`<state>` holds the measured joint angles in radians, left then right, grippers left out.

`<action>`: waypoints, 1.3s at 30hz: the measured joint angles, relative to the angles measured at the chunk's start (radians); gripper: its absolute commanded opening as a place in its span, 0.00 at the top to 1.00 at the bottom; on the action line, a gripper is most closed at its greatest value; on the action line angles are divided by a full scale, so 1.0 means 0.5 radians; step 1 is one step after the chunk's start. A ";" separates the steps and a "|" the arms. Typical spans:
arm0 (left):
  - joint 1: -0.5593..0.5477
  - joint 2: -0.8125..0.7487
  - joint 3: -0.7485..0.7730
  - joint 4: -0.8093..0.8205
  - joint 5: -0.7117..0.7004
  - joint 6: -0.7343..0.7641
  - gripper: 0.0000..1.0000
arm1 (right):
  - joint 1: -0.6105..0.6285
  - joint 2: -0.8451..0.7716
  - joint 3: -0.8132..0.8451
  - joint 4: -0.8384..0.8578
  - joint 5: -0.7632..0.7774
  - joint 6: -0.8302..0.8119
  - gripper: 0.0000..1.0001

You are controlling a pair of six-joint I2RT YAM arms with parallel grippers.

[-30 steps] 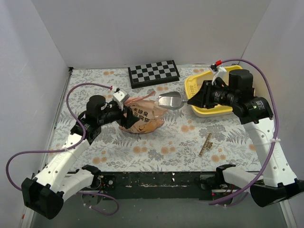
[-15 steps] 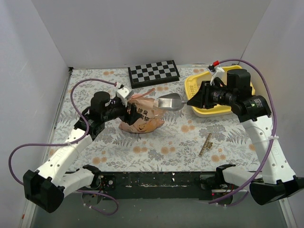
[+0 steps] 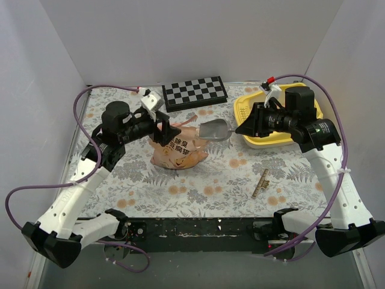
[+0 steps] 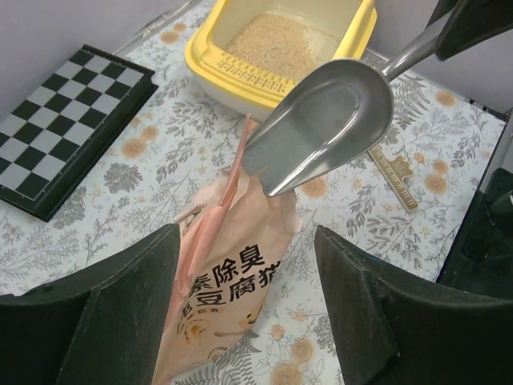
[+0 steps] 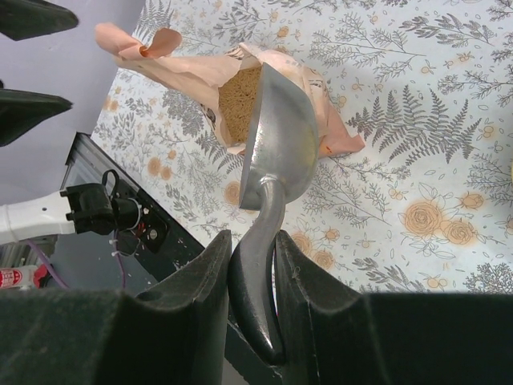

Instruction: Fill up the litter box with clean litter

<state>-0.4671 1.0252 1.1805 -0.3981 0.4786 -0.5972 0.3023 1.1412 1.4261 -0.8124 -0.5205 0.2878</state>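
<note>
The yellow litter box (image 3: 245, 110) stands at the back right, and clean litter (image 4: 276, 40) lies pale and sandy inside its rim (image 4: 240, 76). My right gripper (image 3: 243, 128) (image 5: 252, 237) is shut on the handle of a silver scoop (image 3: 215, 129) (image 5: 280, 136). The scoop's bowl (image 4: 321, 120) looks bare and its front edge sits at the mouth of a peach bag (image 3: 180, 153) (image 4: 224, 281). More litter (image 5: 240, 104) shows inside the bag (image 5: 184, 76). My left gripper (image 3: 167, 129) (image 4: 247, 237) hangs open above the bag's top, apart from its flap.
A black-and-white checkerboard (image 3: 194, 92) (image 4: 56, 136) lies at the back centre. A small ruler (image 3: 260, 183) (image 4: 393, 172) rests on the floral cloth at the front right. White walls close in the table on three sides.
My left arm has risen and pulled back, taking its gripper up off the bag's flap. The bag has hardly changed. The right gripper and scoop have barely shifted.
</note>
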 measured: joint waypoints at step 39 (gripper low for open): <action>-0.137 0.176 -0.700 0.302 -0.284 0.153 1.00 | 0.270 0.313 0.339 -0.257 0.115 -0.281 0.99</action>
<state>-0.5354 1.1133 0.8307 -0.2470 0.3367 -0.5205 0.4374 1.2976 1.5955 -0.9409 -0.4629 0.1474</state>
